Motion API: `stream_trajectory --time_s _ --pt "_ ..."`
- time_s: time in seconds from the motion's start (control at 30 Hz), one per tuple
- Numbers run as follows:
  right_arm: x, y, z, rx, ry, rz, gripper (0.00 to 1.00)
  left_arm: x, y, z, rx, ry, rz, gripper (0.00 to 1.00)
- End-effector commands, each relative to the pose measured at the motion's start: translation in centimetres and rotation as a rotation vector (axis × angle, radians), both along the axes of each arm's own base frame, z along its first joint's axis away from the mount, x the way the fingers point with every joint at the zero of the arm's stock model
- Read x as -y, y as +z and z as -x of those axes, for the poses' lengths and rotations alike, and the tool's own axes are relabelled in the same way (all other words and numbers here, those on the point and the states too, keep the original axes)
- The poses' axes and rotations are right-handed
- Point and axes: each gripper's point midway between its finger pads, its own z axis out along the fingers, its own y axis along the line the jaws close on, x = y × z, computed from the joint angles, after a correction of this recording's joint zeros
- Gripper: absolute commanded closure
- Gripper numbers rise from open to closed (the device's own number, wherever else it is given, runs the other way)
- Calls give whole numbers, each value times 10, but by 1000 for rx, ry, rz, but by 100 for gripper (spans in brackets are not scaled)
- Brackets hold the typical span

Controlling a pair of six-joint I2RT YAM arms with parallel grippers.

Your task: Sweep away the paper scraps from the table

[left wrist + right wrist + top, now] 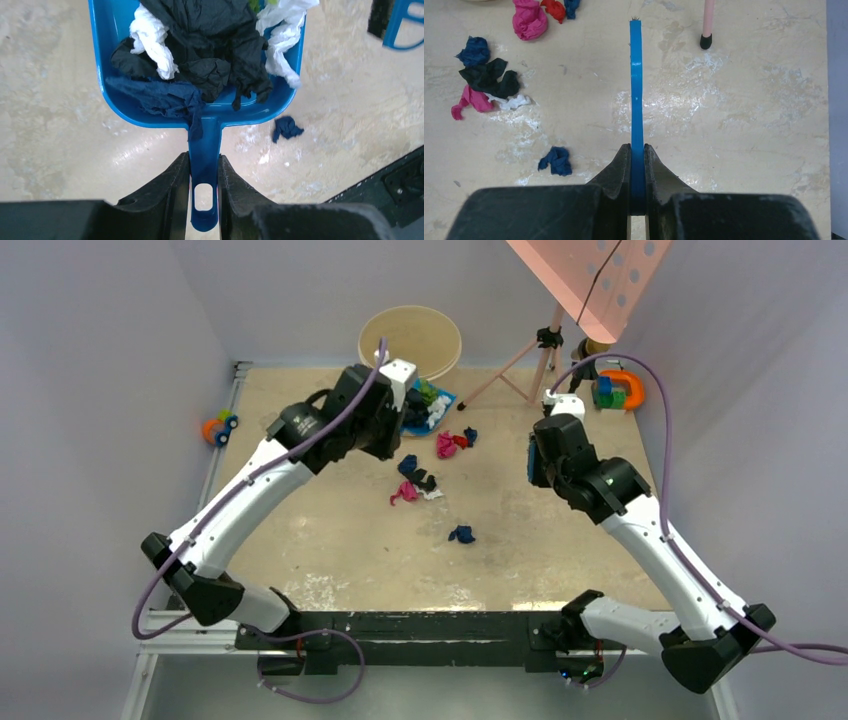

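Left gripper (203, 160) clamped narrow on the dustpan (111, 30) handle, jaws pressed against both sides of it. Pan out toward the far middle of the surface (330, 540), just in front of a round bin (410, 340). Already loaded with scraps: big black wad (210, 45) on top, white bits (150, 45) on either side, dark blue piece (160, 97) flopping over the back lip onto the handle, hint of green at the far edge.

More scraps loose on the surface between the two arms. Closest to the pan, a pink wad (529, 20) with a red bit (555, 9) and a blue one right beside it. Next, a bunched-up cluster: blue (474, 50), black (489, 77), pink (471, 100), white (514, 102), all touching or nearly. Then a lone dark blue scrap (555, 161) nearer the front, apart from the rest.

Right gripper (637, 150) squeezed shut on a thin blue tool (637, 75), seen edge-on, poking straight ahead over bare surface, well clear of the scraps. Can't tell exactly what sort of tool from this angle. Pink stand leg (707, 25) with a black foot just beyond, to the right. Coloured blocks with an orange ring (618, 390) in the far right corner.
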Motion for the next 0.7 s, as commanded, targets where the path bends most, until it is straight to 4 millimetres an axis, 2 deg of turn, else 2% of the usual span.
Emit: stream_trajectory --time_s 0.0,0.13,0.2,0.33,0.47,0.53,0.67 --pt "-5 13 -3 55 -1 -60 100 -16 41 -22 15 -2 -15 100" --pt "-2 19 0 74 -4 -65 100 -6 72 -57 32 -11 24 100" --pt "0 21 2 81 -6 -68 100 4 80 -79 26 -16 62 100" --pt "2 20 7 79 -9 -79 100 17 76 -111 -44 -18 198 100" --pt "1 16 13 75 -6 -104 100 27 66 -140 -156 -4 436 100" --pt "-1 15 14 73 2 -118 100 35 69 -154 -193 -15 569 100" --pt "-4 15 14 67 10 -132 100 45 76 -172 -338 -21 827 100"
